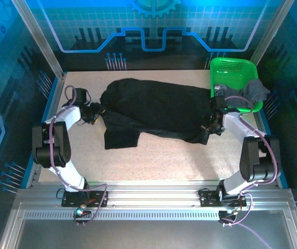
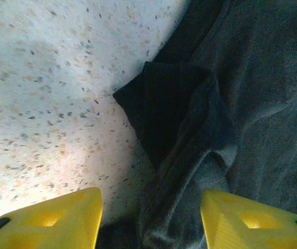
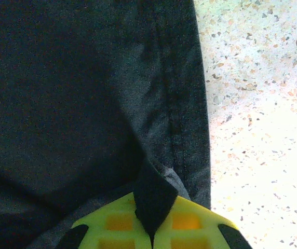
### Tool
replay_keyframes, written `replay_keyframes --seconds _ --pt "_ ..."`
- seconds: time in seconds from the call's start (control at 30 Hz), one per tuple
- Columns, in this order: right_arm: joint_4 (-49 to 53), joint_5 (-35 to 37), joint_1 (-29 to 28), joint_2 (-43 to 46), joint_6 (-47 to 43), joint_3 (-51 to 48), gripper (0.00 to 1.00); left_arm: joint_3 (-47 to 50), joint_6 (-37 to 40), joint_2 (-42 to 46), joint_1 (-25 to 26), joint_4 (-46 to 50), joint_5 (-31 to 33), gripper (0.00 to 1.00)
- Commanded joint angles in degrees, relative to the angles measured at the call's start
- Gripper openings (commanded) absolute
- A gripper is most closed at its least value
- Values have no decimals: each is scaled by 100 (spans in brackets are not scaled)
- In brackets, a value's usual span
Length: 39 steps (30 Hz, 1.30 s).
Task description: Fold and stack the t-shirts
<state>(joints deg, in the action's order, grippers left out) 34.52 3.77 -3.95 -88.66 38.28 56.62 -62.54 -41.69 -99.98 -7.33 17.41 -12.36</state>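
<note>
Right wrist: t-shirt [image 3: 60, 93] inside hand [image 3: 152, 231]

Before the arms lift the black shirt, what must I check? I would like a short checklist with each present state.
1. The right gripper is shut on the black t-shirt: ok.
2. The left gripper grips cloth: not ok; it is open over a fold.
3. The black t-shirt lies flat: not ok; bunched.
4. The grey t-shirt is clear of the right arm: cannot tell; it hangs over the green basket rim nearby.

Matt black cloth t-shirt [image 1: 159, 111], smooth speckled table [image 1: 159, 155]
</note>
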Motion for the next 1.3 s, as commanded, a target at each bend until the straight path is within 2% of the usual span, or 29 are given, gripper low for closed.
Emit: replay_keyframes --seconds 0.0,0.13,0.23,0.27,0.4,0.6,0.93,1.13,1.27 --pt "72 -114 106 -72 -18 174 0 -45 -4 -110 -16 -334 -394 49" --pt "85 -113 104 -95 -5 183 0 128 -146 -208 -20 -626 -443 32" --pt "120 -50 111 -52 17 201 0 154 -262 -124 -15 -777 -397 2" --pt "125 -24 105 -2 28 215 0 156 -325 -1 -18 -783 -355 0" --pt "182 -5 109 243 125 380 0 137 -765 637 -21 -633 -218 0" --pt "310 33 73 560 206 1264 0 22 -1964 1646 -19 -971 -25 0" --pt "151 9 155 929 -292 3343 0 -1869 -2607 2557 -151 -391 53 0" --pt "-420 -194 467 1961 -286 3349 0 -2412 -3091 3258 -550 -149 98 0" --pt "-937 -383 822 2712 -47 3006 0 -3038 -3150 3504 -689 217 322 0"
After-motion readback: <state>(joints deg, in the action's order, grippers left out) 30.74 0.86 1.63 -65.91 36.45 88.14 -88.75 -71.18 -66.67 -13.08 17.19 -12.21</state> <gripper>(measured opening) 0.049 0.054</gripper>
